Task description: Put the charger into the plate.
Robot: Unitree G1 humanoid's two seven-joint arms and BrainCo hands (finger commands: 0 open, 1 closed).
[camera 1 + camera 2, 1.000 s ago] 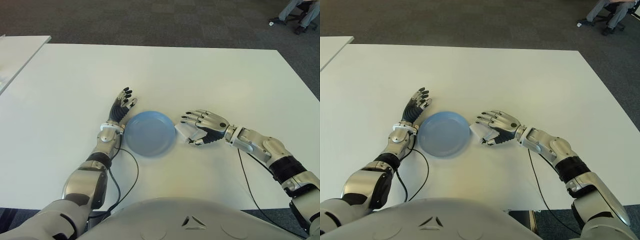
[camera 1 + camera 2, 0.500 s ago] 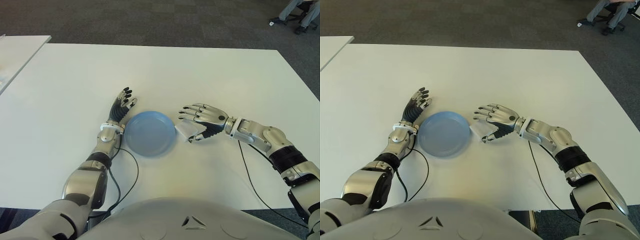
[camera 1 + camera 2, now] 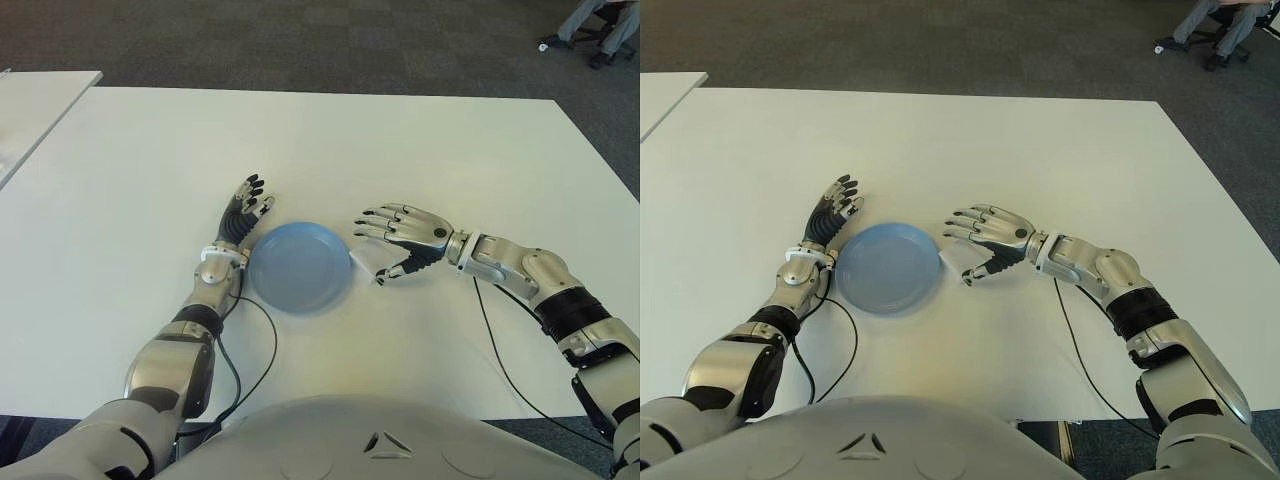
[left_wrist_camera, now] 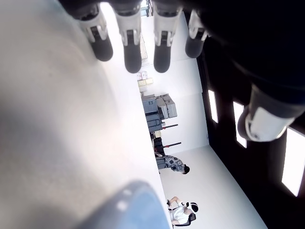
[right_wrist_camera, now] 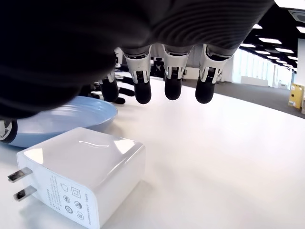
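right fingers (image 5: 172, 81): spread and straight, hanging above the charger, none touching it; nothing held
right thumb: tip low beside the charger on the side nearer the robot, in the eye views; contact cannot be told
right hand (image 3: 406, 236): palm down, hovering over the charger, just right of the plate
charger (image 5: 83, 172): white block lying flat on the table, two metal prongs sticking out one end, small printed icons on that face; sits just beside the plate's right rim, outside the plate; whether it touches the rim cannot be told
charger in eye views (image 3: 960, 262): partly hidden under the right hand
plate (image 3: 299, 266): light blue, round, shallow, nothing in it; between the two hands
left fingers (image 4: 130, 49): extended, relaxed, dark tips, holding nothing
left hand (image 3: 244, 214): idle, shows just left of the plate's upper-left rim, fingers pointing away from the robot
cable (image 3: 262, 345): thin black, loops from the left wrist back toward the robot's body; a second one runs along the table from the right forearm
table (image 3: 400, 140): white, large
floor (image 3: 300, 40): dark grey carpet beyond the table
person (image 3: 600, 25): legs only, seated on a chair at the far right corner
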